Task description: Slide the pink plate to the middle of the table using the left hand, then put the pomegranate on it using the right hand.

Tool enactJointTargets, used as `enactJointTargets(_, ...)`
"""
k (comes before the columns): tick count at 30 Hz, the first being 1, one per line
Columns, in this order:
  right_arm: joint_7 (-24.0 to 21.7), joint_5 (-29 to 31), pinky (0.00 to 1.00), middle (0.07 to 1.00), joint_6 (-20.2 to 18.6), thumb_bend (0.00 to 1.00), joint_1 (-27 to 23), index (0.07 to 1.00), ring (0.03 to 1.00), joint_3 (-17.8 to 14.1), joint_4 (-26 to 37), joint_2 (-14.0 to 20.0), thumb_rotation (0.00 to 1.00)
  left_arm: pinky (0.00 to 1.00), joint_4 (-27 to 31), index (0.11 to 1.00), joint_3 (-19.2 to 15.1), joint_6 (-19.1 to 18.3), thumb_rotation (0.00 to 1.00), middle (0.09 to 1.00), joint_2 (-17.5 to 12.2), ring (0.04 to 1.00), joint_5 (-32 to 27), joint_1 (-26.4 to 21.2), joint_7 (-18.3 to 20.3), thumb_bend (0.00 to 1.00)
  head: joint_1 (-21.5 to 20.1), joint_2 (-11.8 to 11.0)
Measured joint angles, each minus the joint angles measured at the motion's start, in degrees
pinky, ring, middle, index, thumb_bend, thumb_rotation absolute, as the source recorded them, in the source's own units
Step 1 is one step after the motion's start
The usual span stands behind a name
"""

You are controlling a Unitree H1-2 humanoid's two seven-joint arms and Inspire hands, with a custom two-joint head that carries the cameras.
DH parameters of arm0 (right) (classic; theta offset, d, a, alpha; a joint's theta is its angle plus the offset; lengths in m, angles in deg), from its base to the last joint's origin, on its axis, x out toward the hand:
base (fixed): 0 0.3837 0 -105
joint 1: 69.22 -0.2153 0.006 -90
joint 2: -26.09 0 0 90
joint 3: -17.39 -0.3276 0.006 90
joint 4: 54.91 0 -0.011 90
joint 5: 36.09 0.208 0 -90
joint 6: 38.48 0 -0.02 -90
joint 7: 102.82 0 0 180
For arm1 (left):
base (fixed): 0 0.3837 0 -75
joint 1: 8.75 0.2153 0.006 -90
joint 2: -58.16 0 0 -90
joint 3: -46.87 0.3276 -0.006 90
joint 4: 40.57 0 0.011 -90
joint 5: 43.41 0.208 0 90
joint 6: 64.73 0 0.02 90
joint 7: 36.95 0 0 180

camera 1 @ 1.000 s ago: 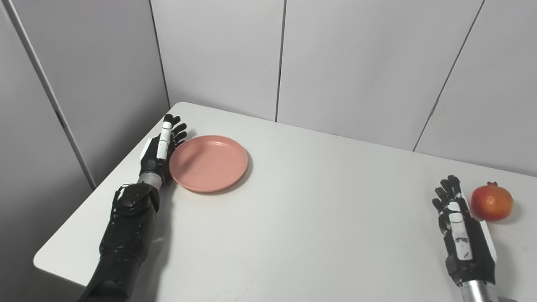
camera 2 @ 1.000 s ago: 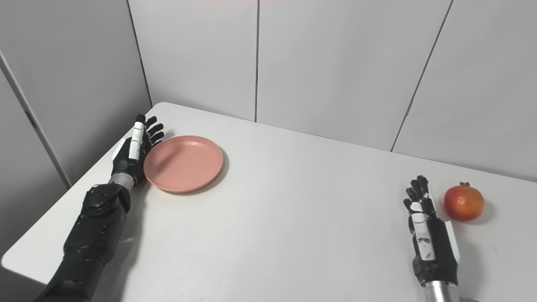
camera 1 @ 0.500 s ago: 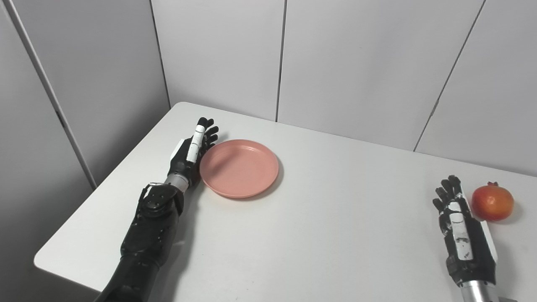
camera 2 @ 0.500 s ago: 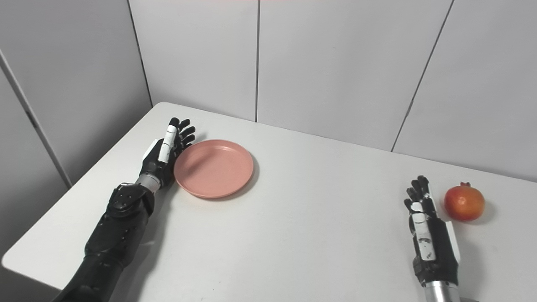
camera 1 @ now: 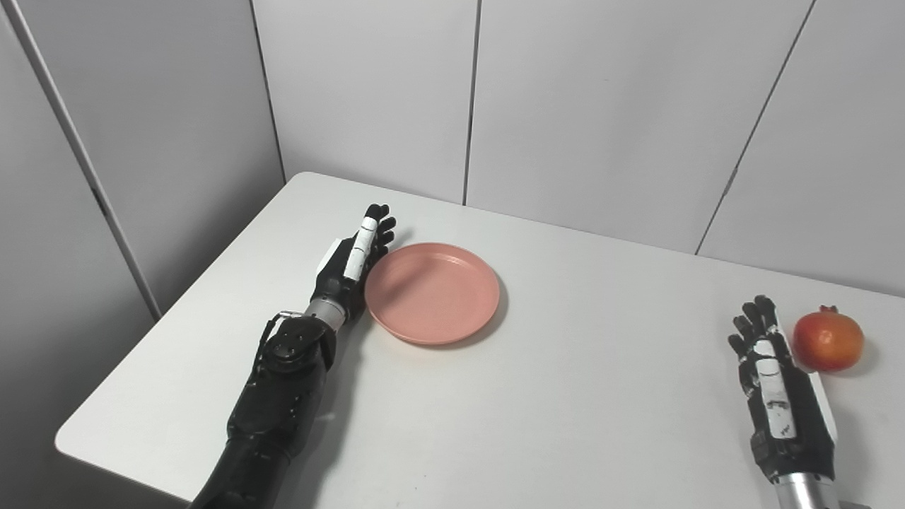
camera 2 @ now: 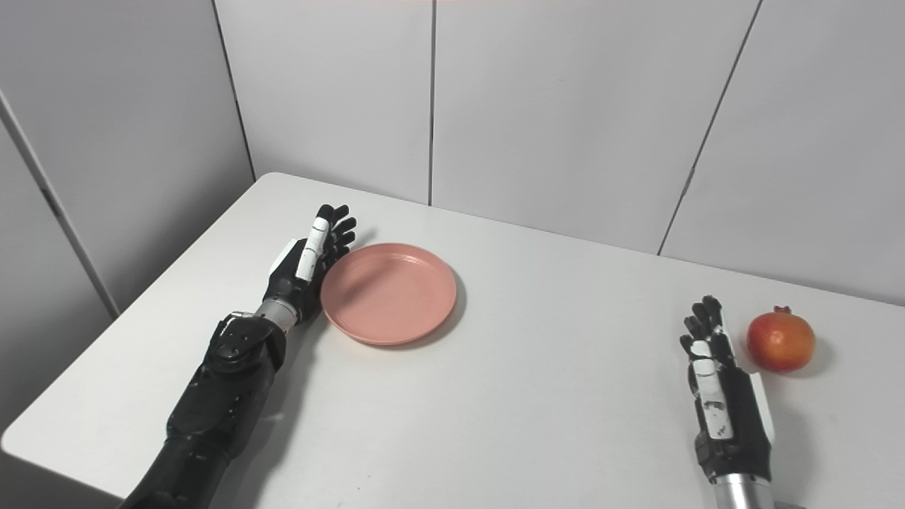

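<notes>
A round pink plate point(camera 1: 433, 293) lies flat on the white table point(camera 1: 551, 396), left of the table's middle. My left hand point(camera 1: 351, 264) stands on edge, open, with its palm against the plate's left rim and its fingers pointing away from me. A red pomegranate point(camera 1: 828, 339) rests near the table's right side. My right hand point(camera 1: 774, 387) lies open on the table just left of the pomegranate, a small gap between them, holding nothing.
Grey wall panels point(camera 1: 580, 106) close off the table's far and left sides. The table's front left corner point(camera 1: 67, 445) is rounded. Bare tabletop lies between the plate and the right hand.
My left hand has pushed the pink plate to the right across the table, a little toward me. The right hand and the pomegranate have stayed where they were.
</notes>
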Motion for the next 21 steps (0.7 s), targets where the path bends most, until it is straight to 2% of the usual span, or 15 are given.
enactJointTargets(4, 0.03, 0.3, 1.0, 1.0, -0.43, 0.69, 0.0, 1.0, 1.0, 0.03, 0.09, -0.03, 0.83, 0.98, 1.36, 0.949, 0.65, -0.66, 1.0, 0.964, 0.88, 0.978, 0.07, 0.4, 0.27, 0.8, -0.53, 0.35)
enactJointTargets(11, 0.24, -0.43, 1.0, 1.0, -0.45, 0.74, -0.22, 1.0, 1.0, 0.09, -0.16, -0.64, 0.83, 1.0, 2.51, 0.961, 1.36, -1.74, 1.0, 0.973, 1.61, 0.987, 0.11, 0.69, 0.84, 0.78, -6.23, 1.41)
enactJointTargets(13, 0.75, -1.17, 1.0, 1.0, -0.46, 0.74, -0.16, 1.0, 1.0, 0.08, 0.05, -0.93, 0.83, 1.0, 2.81, 0.962, 1.36, -1.91, 1.0, 0.974, 1.62, 0.987, 0.1, 0.77, 0.88, 0.78, -6.25, 1.41)
enactJointTargets(16, 1.96, -2.31, 1.0, 1.0, -0.77, 0.72, 0.41, 1.0, 1.0, 0.19, 1.34, -1.44, 0.84, 0.99, 3.58, 0.963, 1.55, -2.17, 1.0, 0.974, 1.86, 0.985, 0.12, 1.08, 1.03, 0.78, -8.52, 1.84)
enactJointTargets(21, 2.52, -3.31, 1.0, 1.0, -1.84, 0.72, 0.98, 1.0, 1.0, 1.02, 2.46, -2.37, 0.83, 1.0, 5.45, 0.984, 3.52, -3.98, 1.0, 0.992, 2.31, 0.997, 0.29, 1.46, 2.12, 0.79, -10.82, 2.55)
